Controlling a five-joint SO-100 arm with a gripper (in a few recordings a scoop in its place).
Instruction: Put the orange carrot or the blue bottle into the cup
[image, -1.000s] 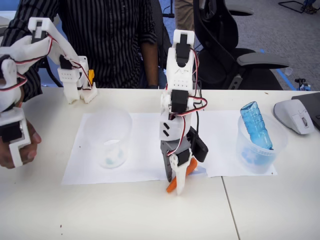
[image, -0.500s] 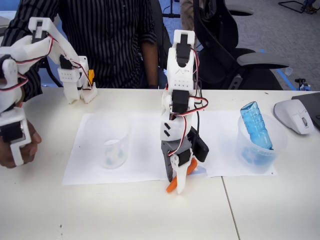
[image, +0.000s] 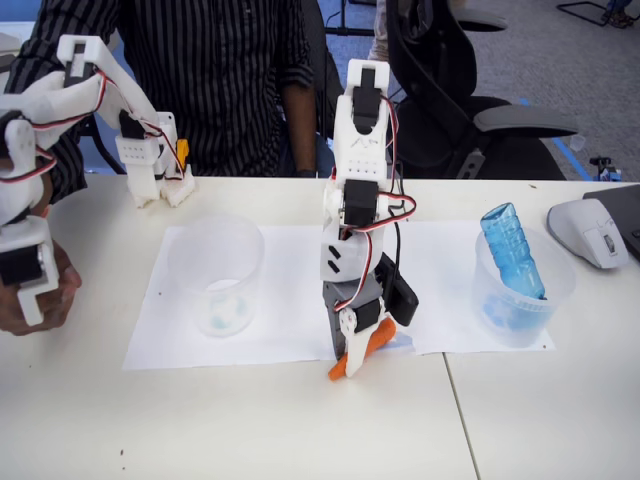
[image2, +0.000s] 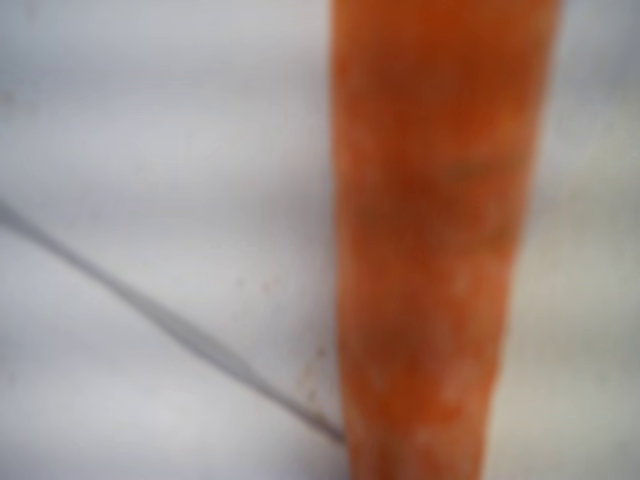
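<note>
Lying tilted at the front edge of the white paper, the orange carrot sits between my gripper fingers, which are closed on it; my wrist view shows it as a blurred orange bar. I see the cup standing to its left in the fixed view, apart from it. I see the blue bottle leaning inside another clear cup at right

orange carrot, sky-blue bottle, colourless cup, white pincer, striped shirt
</note>
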